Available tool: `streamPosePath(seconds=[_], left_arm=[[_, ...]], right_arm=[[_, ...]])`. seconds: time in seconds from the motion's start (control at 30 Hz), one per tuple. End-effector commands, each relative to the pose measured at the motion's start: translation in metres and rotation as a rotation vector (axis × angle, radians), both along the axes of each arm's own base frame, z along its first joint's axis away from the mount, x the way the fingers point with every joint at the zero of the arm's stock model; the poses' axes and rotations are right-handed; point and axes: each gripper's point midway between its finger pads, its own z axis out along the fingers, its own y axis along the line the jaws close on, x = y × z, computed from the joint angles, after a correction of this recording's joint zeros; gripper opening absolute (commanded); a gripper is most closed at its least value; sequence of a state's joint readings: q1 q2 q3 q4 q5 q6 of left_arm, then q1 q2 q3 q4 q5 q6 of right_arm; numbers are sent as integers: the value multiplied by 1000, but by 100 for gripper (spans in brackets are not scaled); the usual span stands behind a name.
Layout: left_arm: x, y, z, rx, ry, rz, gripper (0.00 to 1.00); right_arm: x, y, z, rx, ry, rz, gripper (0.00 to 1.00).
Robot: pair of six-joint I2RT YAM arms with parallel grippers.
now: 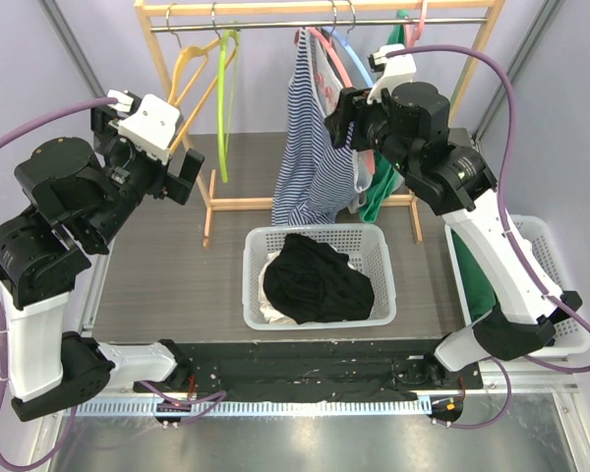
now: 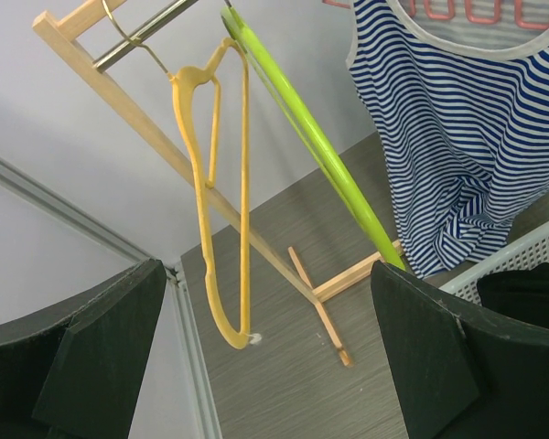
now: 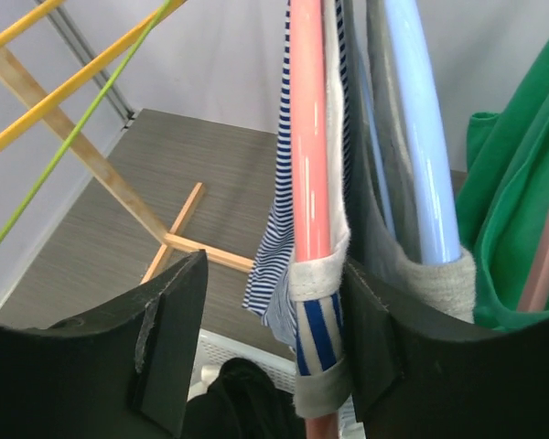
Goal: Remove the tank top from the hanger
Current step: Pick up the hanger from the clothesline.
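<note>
Holding the left gripper [image 2: 265, 274] raised at the bench's left edge, fingers spread wide apart, facing a yellow hanger [image 2: 224, 229] and a green hanger [image 2: 320, 155] dangling from the rail [image 1: 275, 27] along the far edge. Finding the striped tank top [image 1: 310, 157] hanging on a pink hanger [image 3: 309, 137] near the middle of that far edge, draping down just behind the white basket [image 1: 315, 231] with a black garment [image 1: 320, 280] lying in it. Reaching the right gripper [image 3: 274, 302] up to the tank top's shoulder, jaws standing apart around the pink hanger and strap, one finger [image 3: 375, 347] lying against the strap, a pale blue hanger [image 3: 421, 137] and a green garment [image 3: 512, 229] hanging just beside, toward the right edge.
</note>
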State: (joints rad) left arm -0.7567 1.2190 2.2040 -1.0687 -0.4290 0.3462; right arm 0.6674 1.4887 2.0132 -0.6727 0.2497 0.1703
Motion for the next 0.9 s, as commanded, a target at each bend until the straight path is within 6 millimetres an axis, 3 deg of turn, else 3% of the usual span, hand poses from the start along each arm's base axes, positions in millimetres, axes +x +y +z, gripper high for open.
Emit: streamPosePath(seconds=[0.0, 0.17, 0.4, 0.47, 0.87], left_arm=[[-3, -1, 5, -23, -10, -15, 100], [-3, 0, 5, -20, -11, -17, 100], [0, -7, 4, -23, -2, -33, 100], [0, -7, 5, -28, -3, -33, 100], [-2, -4, 1, -16, 6, -29, 100]], right_arm=[[6, -9, 5, -25, -31, -55, 58], [7, -10, -4, -42, -19, -60, 30], [3, -13, 5, -42, -129, -44, 6], [4, -13, 15, -38, -186, -42, 1], [9, 1, 55, -25, -330, 0, 1]])
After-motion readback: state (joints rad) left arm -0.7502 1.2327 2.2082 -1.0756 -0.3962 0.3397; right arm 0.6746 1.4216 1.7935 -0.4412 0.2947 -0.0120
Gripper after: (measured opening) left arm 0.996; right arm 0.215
